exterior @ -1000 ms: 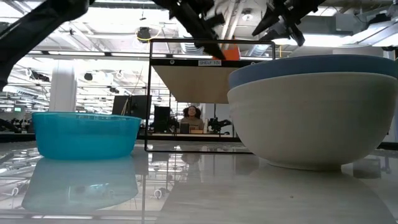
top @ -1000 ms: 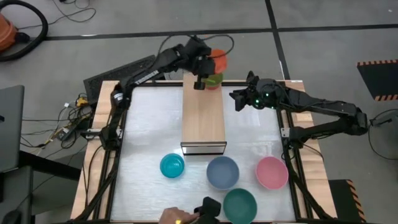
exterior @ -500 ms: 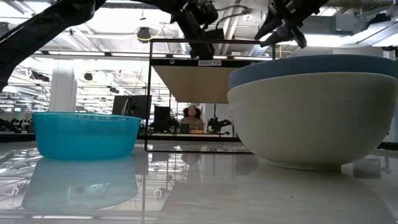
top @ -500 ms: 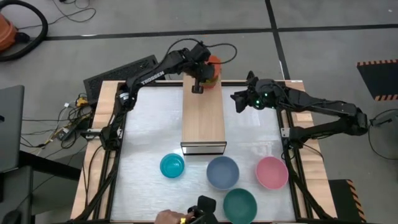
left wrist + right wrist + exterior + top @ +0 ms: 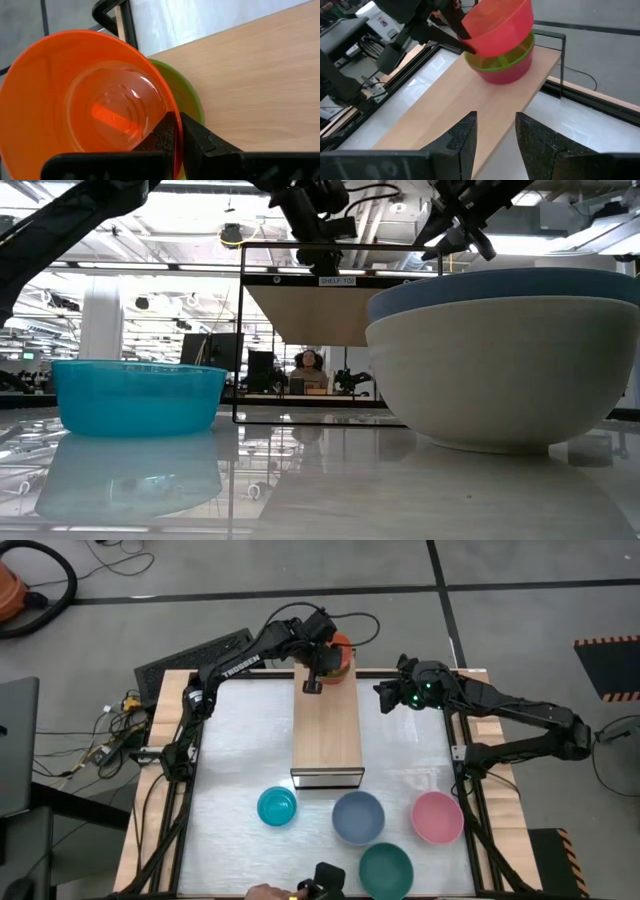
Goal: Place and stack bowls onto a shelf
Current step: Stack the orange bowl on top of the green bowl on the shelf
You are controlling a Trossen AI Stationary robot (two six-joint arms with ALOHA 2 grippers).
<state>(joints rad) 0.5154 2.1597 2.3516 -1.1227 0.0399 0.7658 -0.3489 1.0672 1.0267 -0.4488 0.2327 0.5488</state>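
Observation:
On the far end of the light-wood shelf (image 5: 326, 735) stands a stack. The red bowl (image 5: 340, 646) is on top, in the lime green bowl (image 5: 507, 59), with a pinkish bowl bottom (image 5: 506, 76) under it. My left gripper (image 5: 324, 654) is shut on the red bowl. My right gripper (image 5: 386, 698) hangs open, right of the shelf's far end, and touches nothing. The cyan (image 5: 277, 807), grey-blue (image 5: 358, 817), pink (image 5: 437, 817) and dark green (image 5: 386, 869) bowls rest on their bases on the table, near its near edge. My left gripper (image 5: 175, 119) pinches the red bowl's rim (image 5: 169, 107) on the side toward the shelf's middle, one finger inside the bowl and one outside. The fingers slant down onto it from above. The bowl sits in the lime green bowl (image 5: 189, 100), a little tilted.
The shelf stands on a dark metal frame (image 5: 240, 330) above the white table. A person's hand (image 5: 262, 893) and a dark object (image 5: 325, 878) show at the table's near edge. The rest of the shelf board (image 5: 470, 100) is bare wood.
My left gripper has come down and a little toward the near edge with the red bowl. The bowl was held above and beyond the lime green bowl and now sits in it. The person's hand at the near edge has drawn back.

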